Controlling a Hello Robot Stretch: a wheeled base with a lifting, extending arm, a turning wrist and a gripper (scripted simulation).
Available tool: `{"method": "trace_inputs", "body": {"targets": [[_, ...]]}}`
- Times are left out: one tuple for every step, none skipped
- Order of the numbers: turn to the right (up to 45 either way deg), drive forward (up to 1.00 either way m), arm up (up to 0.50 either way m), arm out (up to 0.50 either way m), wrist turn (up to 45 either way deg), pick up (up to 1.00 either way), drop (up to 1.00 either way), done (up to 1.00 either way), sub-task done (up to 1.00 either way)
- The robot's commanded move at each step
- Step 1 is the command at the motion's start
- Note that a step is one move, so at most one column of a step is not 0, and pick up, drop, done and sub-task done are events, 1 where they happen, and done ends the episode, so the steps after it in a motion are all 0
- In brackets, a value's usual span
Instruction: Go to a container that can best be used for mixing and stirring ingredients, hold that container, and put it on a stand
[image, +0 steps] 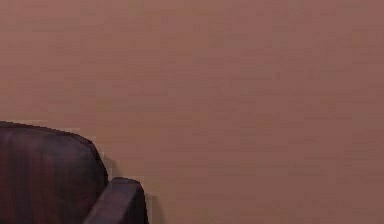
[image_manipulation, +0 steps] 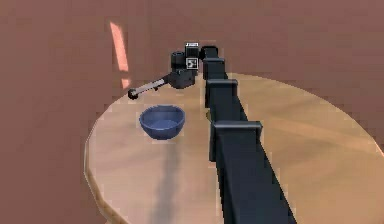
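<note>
A small blue bowl (image_manipulation: 162, 123) stands upright on a round wooden table (image_manipulation: 300, 130), left of the arm's dark bar in the arm side view. The gripper (image_manipulation: 135, 93) reaches out to the left from the arm's far end, farther up the picture than the bowl and apart from it. Its thin fingers (image_manipulation: 150, 87) have only bare tabletop and wall behind them, so it holds nothing.
The table's curved edge (image_manipulation: 95, 170) runs down the arm side view's left, with brown wall behind it. In the forward view a dark armchair (image: 55, 180) sits at the bottom left against a plain brown wall (image: 240, 90).
</note>
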Motion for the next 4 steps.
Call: {"method": "trace_inputs", "body": {"targets": [[0.0, 0.00, 0.00, 0.00, 15.0, 0.00, 0.00, 0.00, 0.00], [0.0, 0.00, -0.18, 0.00, 0.0, 0.00, 0.00, 0.00, 0.00], [0.0, 0.00, 0.00, 0.00, 0.0, 1.00, 0.00, 0.00, 0.00], [0.0, 0.00, 0.10, 0.00, 0.0, 0.00, 0.00, 0.00, 0.00]]}}
